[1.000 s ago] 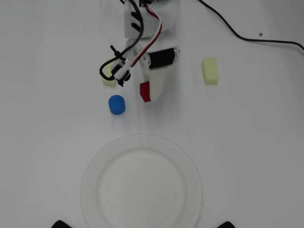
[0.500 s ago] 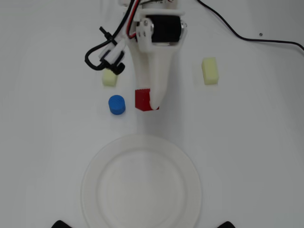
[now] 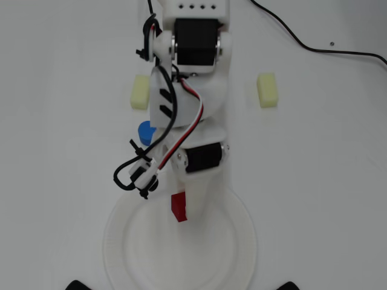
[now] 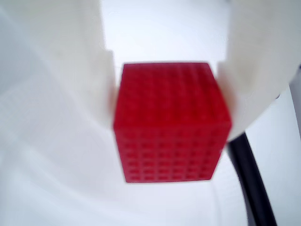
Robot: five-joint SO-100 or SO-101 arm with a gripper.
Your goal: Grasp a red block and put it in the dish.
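The gripper [image 4: 169, 101] has its fingers clamped on the red block [image 3: 179, 206], held over the dish [image 3: 121, 241] near the table's bottom edge; only the release remains.

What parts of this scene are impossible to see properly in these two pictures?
- Blue cylinder: overhead view, right edge covered by the arm.
- Dish: overhead view, near rim cut off by the bottom edge.
- Red block: overhead view, right part hidden under the gripper; whether it touches the dish cannot be told.
- Wrist view: the block between the jaws fills the middle of the picture, and most of what is behind is a white blur.
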